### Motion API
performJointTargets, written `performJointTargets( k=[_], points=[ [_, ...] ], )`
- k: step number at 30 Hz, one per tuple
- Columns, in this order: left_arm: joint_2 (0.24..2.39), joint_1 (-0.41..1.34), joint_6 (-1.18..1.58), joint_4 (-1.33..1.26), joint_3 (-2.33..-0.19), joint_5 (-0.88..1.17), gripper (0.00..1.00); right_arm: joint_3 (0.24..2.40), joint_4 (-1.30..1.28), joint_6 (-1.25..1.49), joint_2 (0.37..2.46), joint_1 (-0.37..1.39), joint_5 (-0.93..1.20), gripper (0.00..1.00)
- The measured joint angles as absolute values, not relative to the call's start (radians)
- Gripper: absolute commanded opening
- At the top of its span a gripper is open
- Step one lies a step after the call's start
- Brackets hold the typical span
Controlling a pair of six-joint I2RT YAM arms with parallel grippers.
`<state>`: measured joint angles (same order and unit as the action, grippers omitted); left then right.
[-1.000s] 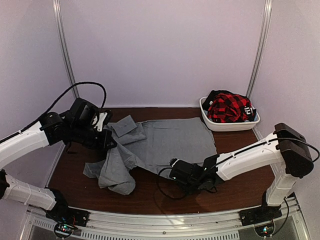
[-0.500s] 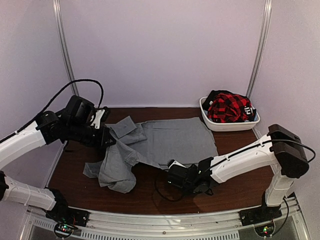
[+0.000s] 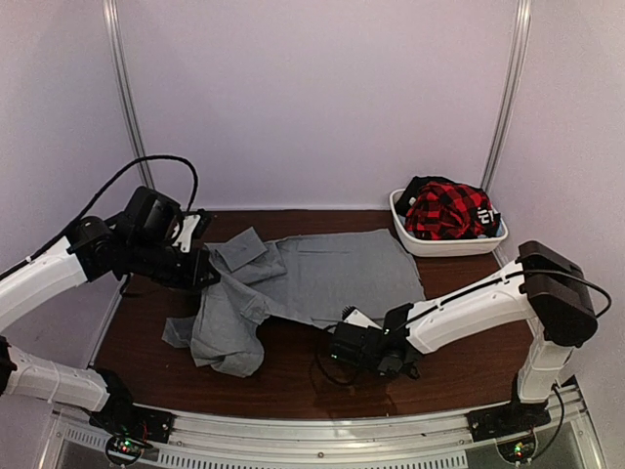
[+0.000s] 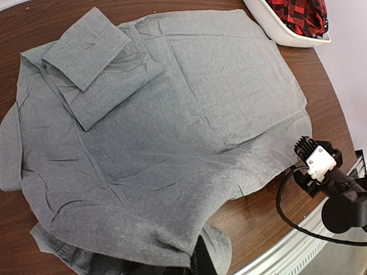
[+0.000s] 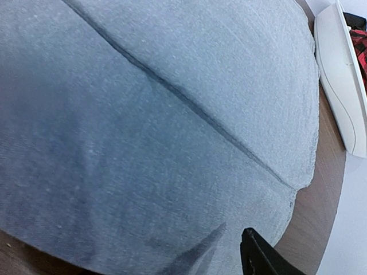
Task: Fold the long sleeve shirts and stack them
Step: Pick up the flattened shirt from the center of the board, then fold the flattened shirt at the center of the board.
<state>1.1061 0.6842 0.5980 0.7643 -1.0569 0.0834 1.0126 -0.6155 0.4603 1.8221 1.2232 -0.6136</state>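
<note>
A light-grey long sleeve shirt [image 3: 322,274] lies spread across the middle of the brown table [image 3: 459,362], with one cuffed sleeve folded over its far-left part [image 4: 86,48]. My left gripper [image 3: 202,266] is at the shirt's left side, shut on the cloth, which hangs bunched below it. In the left wrist view the shirt [image 4: 172,126] spreads out beyond the gripper [image 4: 200,260]. My right gripper [image 3: 342,344] is low at the shirt's near hem. In its wrist view the cloth [image 5: 172,114] fills the frame and only one dark finger [image 5: 258,258] shows, set wide to the right.
A white basket [image 3: 430,244] at the back right holds a crumpled red-and-black plaid shirt [image 3: 447,210]; the basket also shows in the left wrist view [image 4: 275,28]. A black cable [image 3: 317,366] loops on the table by the right gripper. The metal front rail [image 3: 322,430] runs along the near edge.
My right gripper has moved slightly at the shirt's near hem. My left gripper has drawn slightly left with the cloth, which bunches more below it.
</note>
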Motion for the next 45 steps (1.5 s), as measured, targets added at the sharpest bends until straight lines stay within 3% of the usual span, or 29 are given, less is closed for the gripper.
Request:
performJointTargets(
  k=[12,23,26,45],
  points=[
    [1.106,0.657,0.582,0.773,-1.052,0.07,0.0,1.001,-0.766,0.541,1.808,1.135,-0.62,0.44],
    [1.106,0.655,0.573,0.771,-1.034,0.068,0.0,1.002,-0.82,0.548,1.784,1.121,-0.599,0.07],
    [1.106,0.653,0.572,0.768,-1.028,0.068,0.0,1.002,-0.822,0.544,1.784,1.121,-0.597,0.01],
    [1.163,0.493,0.511,0.682,-0.962,0.145,0.0,1.102,-0.86,0.438,1.757,1.014,-0.611,0.0]
  ],
)
